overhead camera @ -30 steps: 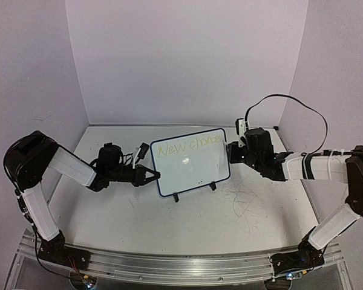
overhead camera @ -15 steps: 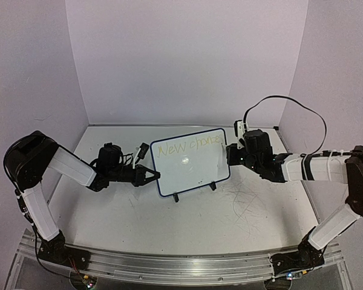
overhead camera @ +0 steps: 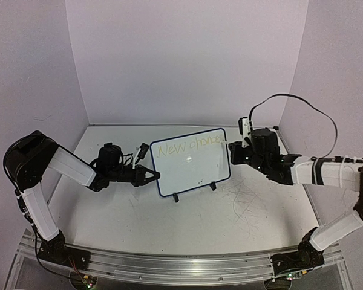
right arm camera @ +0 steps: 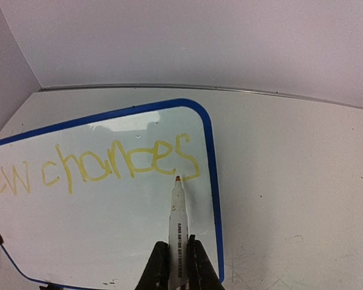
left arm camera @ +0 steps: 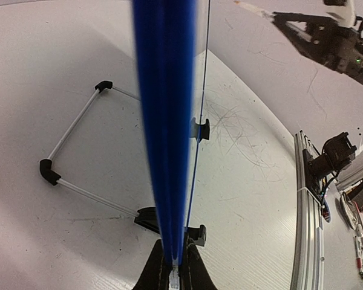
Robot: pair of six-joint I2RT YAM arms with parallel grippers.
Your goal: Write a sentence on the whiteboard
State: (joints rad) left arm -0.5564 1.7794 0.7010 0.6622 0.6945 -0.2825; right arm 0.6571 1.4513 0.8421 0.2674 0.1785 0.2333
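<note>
The whiteboard (overhead camera: 193,172), white with a blue frame, stands on two black feet mid-table. One line of pale yellow lettering, the sentence (overhead camera: 187,147), runs along its top and reads roughly "New chances" in the right wrist view (right arm camera: 109,166). My left gripper (overhead camera: 154,177) is shut on the board's left edge; the left wrist view shows the blue frame (left arm camera: 166,121) edge-on between the left gripper's (left arm camera: 174,275) jaws. My right gripper (overhead camera: 233,151), at the board's right edge, is shut on a white marker (right arm camera: 177,211). Its tip sits just under the last letter.
Thin grey scribble scratches (overhead camera: 245,199) mark the tabletop right of the board. A wire stand with black corners (left arm camera: 78,121) props the board from behind. Walls close the back and sides. A metal rail (overhead camera: 169,266) runs along the near edge.
My right gripper has drawn back a little to the right, off the board's top right corner, and the end of the yellow line now shows. The left arm and board have not moved.
</note>
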